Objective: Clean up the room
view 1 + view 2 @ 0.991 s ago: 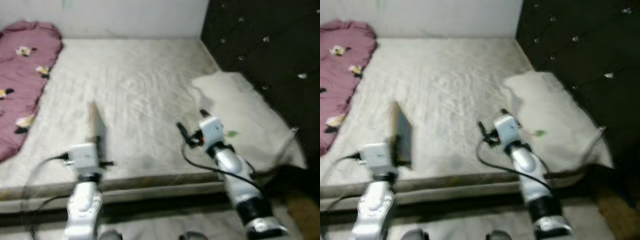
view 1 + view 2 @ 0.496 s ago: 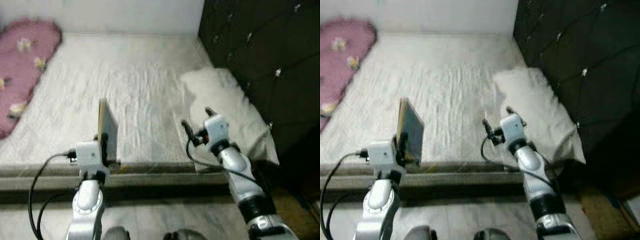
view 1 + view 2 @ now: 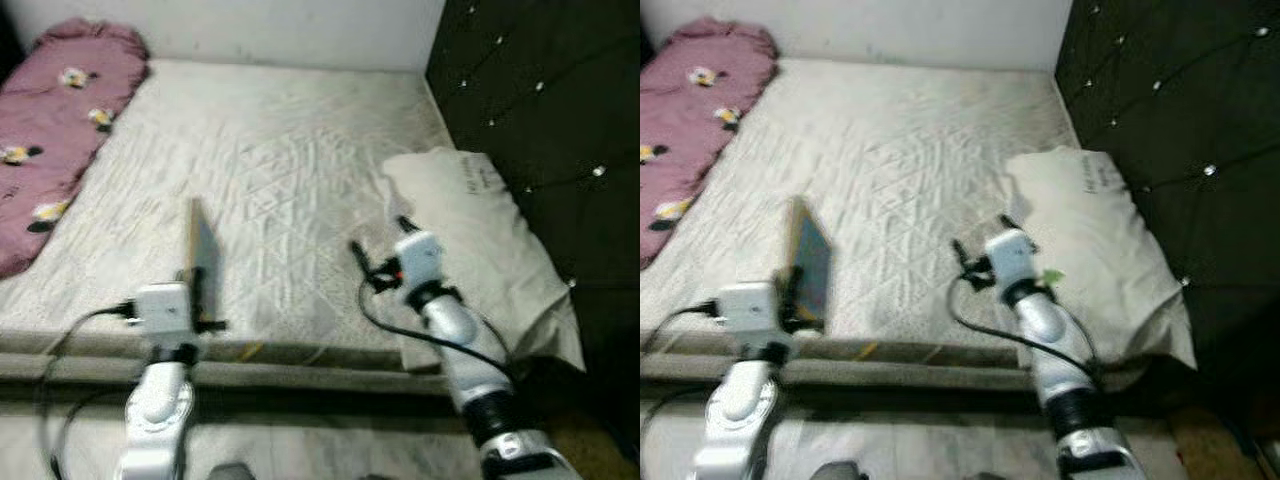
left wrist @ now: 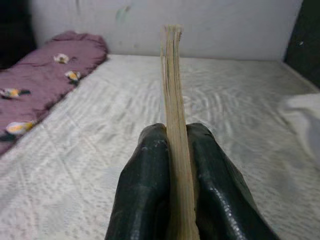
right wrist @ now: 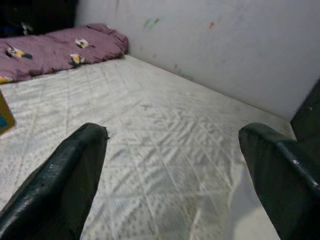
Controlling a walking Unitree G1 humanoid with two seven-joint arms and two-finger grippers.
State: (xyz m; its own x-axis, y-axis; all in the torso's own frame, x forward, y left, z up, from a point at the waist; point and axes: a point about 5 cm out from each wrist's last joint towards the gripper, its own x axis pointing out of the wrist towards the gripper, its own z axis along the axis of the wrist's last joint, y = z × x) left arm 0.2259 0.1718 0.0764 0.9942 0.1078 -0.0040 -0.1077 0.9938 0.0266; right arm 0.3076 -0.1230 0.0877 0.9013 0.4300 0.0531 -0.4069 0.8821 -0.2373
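Now the whole picture has shifted, so the camera moved; more of the pink blanket (image 3: 60, 130) shows than half a second ago. The left gripper (image 4: 172, 165) is squeezed tight on a thin book (image 3: 200, 262), holding it up on its edge over the near side of the white mattress (image 3: 270, 170). The right gripper (image 3: 378, 250) has its fingers (image 5: 65, 185) spread wide with nothing in them, beside the white pillow (image 3: 490, 250) and the dark headboard (image 3: 550, 120).

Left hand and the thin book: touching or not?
Touching. In the left wrist view both black fingers press flat against the sides of the thin book, which stands upright on edge between them with no gap visible.
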